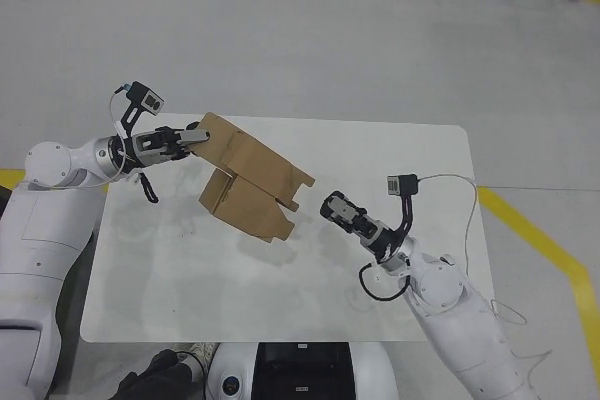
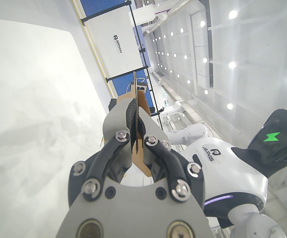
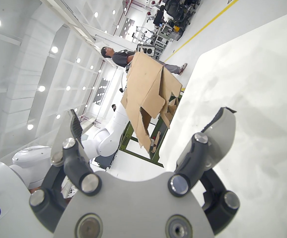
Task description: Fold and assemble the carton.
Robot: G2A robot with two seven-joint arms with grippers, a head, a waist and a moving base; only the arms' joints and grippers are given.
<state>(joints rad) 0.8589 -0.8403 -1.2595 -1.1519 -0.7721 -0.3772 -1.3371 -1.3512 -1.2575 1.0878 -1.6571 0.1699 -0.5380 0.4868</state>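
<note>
Currently one carton point(image 1: 250, 175) is clamped in the left pincer point(image 1: 196, 135), while the right pincer point(image 1: 331, 206) gapes apart.

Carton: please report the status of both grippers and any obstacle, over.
Left gripper shut on carton edge. Right gripper open, apart from it. Carton partly unfolded, flaps loose. Nothing between right gripper and carton.
</note>
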